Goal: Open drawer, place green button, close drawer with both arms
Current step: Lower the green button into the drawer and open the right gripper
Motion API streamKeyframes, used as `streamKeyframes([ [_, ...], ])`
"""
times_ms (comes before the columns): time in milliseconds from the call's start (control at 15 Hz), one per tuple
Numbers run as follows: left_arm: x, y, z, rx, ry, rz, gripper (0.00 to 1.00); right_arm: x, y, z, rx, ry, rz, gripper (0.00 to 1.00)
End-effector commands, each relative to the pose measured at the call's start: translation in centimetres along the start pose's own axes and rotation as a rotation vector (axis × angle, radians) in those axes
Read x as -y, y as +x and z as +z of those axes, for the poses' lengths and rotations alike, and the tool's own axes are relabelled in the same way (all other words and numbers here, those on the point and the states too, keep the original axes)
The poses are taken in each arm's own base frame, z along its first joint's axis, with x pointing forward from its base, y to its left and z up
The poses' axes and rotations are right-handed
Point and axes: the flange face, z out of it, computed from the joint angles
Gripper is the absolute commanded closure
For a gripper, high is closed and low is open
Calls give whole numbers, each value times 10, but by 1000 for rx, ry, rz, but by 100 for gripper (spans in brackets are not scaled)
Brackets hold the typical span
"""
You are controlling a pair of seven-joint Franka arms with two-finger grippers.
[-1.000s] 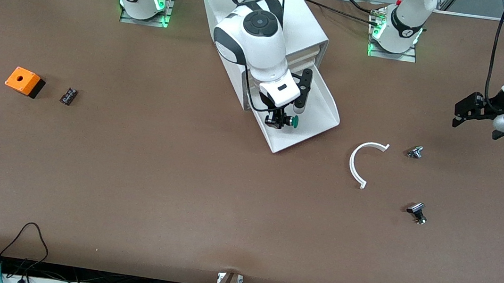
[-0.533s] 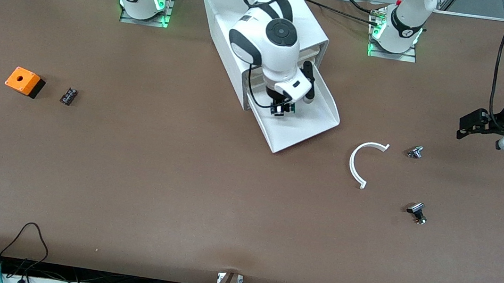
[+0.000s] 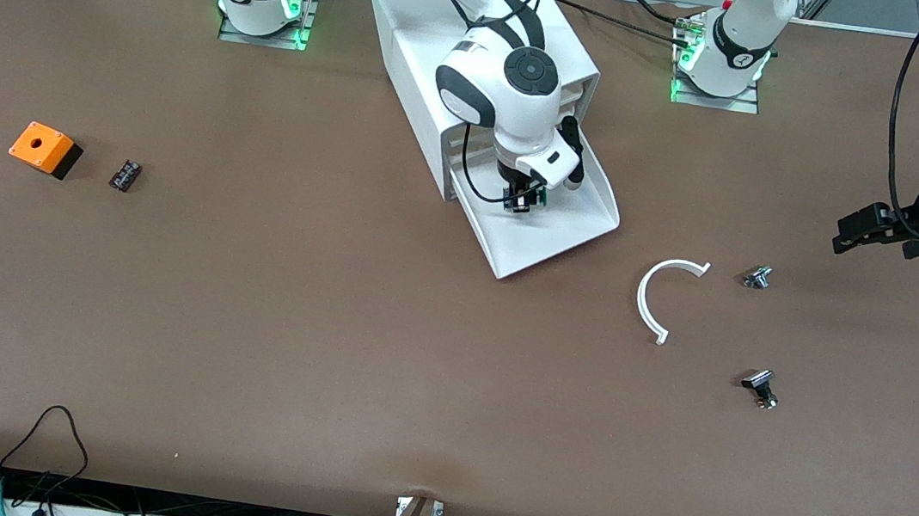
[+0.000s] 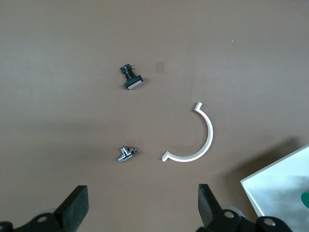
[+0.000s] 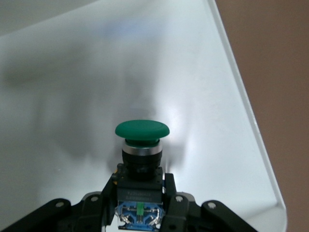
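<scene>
The lowest drawer (image 3: 567, 237) of the white cabinet (image 3: 411, 71) stands pulled out toward the front camera. My right gripper (image 3: 522, 203) is low inside the drawer, shut on the black body of the green-capped button (image 3: 532, 201). In the right wrist view the fingers (image 5: 170, 193) clamp the body, the green cap (image 5: 142, 129) points ahead, and the white drawer floor (image 5: 203, 72) lies under it. My left gripper (image 3: 850, 228) hangs open and empty over the table at the left arm's end, its fingers wide apart in the left wrist view (image 4: 143, 212). The drawer's corner (image 4: 285, 186) shows there too.
A white arc piece (image 3: 652, 302) and two small silvery-black parts (image 3: 757, 277) (image 3: 760, 386) lie between the drawer and the left gripper. An orange box (image 3: 44, 147) and a small black block (image 3: 125, 174) lie toward the right arm's end.
My right gripper has carried the button from the drawer's front part back toward the cabinet and lower into the drawer. My left gripper has barely moved.
</scene>
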Motion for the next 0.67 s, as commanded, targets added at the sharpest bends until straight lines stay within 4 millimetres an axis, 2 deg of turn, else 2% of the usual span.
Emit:
streamKeyframes([
  [0, -1, 5, -2, 12, 11, -4, 0, 6, 11, 15, 32, -21, 39, 65],
  [67, -1, 5, -2, 12, 10, -3, 0, 11, 14, 15, 40, -24, 82, 16],
  [133, -2, 5, -3, 11, 10, -3, 0, 12, 16, 10, 38, -28, 153, 0],
  [200, -5, 5, -1, 15, 11, -1, 0, 15, 20, 2, 32, -35, 230, 0],
  [333, -6, 4, -1, 28, 11, 2, 0, 10, 23, -45, -13, -79, 400, 0],
  [400, -6, 6, -1, 29, 10, 2, 0, 0, 17, -71, -41, -106, 461, 0],
  [533, -9, 6, -1, 28, 11, 7, 0, -34, -13, -125, -89, -171, 553, 0],
  [600, -12, 6, -1, 26, 12, 13, 0, -55, -38, -151, -109, -197, 607, 0],
])
